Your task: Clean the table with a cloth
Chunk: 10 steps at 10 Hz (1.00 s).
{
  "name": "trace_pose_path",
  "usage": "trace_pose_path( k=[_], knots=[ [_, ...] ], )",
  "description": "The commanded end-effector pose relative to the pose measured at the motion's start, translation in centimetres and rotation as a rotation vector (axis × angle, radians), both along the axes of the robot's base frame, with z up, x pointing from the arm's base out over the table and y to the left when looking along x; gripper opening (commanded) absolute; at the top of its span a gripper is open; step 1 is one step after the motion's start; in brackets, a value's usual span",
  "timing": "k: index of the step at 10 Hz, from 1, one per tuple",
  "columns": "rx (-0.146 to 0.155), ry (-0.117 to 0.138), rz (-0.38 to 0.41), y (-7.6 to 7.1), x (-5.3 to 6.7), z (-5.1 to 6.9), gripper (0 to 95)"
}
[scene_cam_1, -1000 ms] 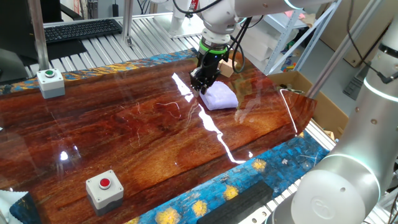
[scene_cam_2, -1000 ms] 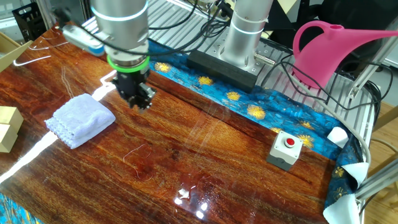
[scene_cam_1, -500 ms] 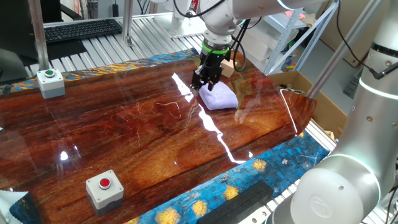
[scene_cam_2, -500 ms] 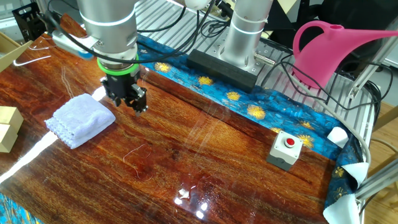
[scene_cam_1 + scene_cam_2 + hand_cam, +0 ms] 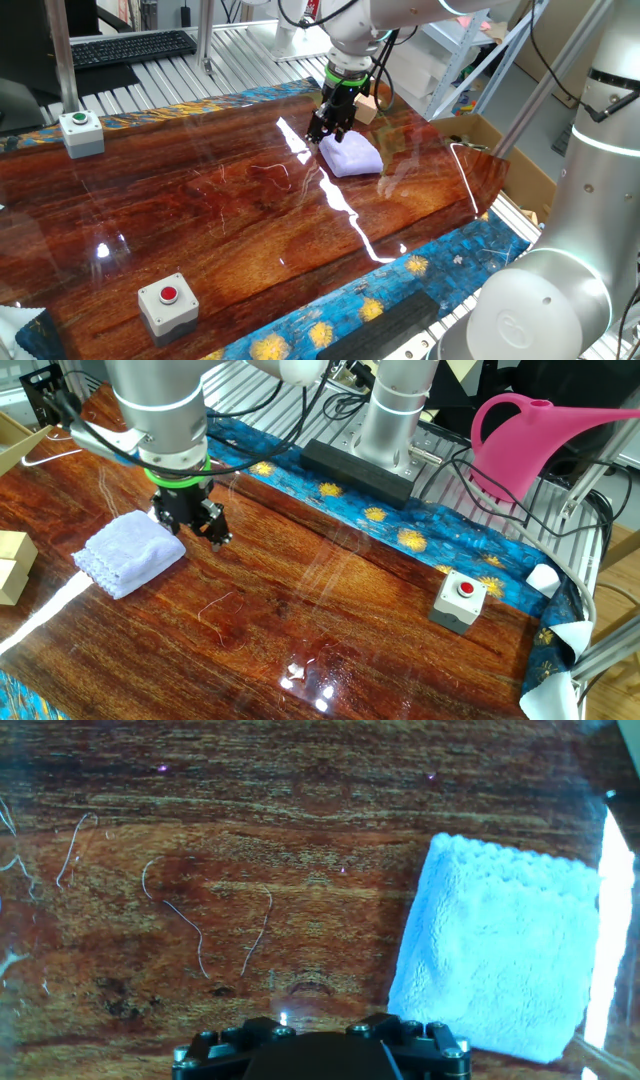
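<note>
You are hovering gripper (image 5: 192,524) just beside cloth (image 5: 130,552), holding nothing; jaw gap unclear. Cloth lying flat on table (image 5: 330,620). Centre over cloth, open wide, descend, pinch thick fold.

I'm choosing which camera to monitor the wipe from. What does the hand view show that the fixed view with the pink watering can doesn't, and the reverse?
Only the hand view shows the thin pale squiggly marks on the wood close up. Only the fixed view shows the pink watering can, red button box and tan boxes. Both show the cloth and the table.
</note>
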<state>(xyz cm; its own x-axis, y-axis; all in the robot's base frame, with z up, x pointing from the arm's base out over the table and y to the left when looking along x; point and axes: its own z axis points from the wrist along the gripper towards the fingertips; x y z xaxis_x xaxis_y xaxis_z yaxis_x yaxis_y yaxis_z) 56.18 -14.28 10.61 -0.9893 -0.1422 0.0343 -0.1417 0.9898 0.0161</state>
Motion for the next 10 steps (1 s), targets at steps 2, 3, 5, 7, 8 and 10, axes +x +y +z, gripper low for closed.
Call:
trace_pose_path(
  k=[2,3,5,7,8,10],
  knots=[
    [0.019,-0.009,-0.034,0.56,-0.35,-0.37,0.0],
    [0.02,-0.007,-0.037,0.71,-0.38,-0.36,0.0],
    [0.023,-0.008,-0.032,0.7,-0.38,-0.34,0.0],
    [0.02,-0.005,-0.038,0.78,-0.32,-0.33,0.0],
    [0.02,-0.001,-0.042,0.78,-0.32,-0.33,0.0],
    [0.011,-0.003,-0.073,0.78,-0.32,-0.33,0.0]
  ],
)
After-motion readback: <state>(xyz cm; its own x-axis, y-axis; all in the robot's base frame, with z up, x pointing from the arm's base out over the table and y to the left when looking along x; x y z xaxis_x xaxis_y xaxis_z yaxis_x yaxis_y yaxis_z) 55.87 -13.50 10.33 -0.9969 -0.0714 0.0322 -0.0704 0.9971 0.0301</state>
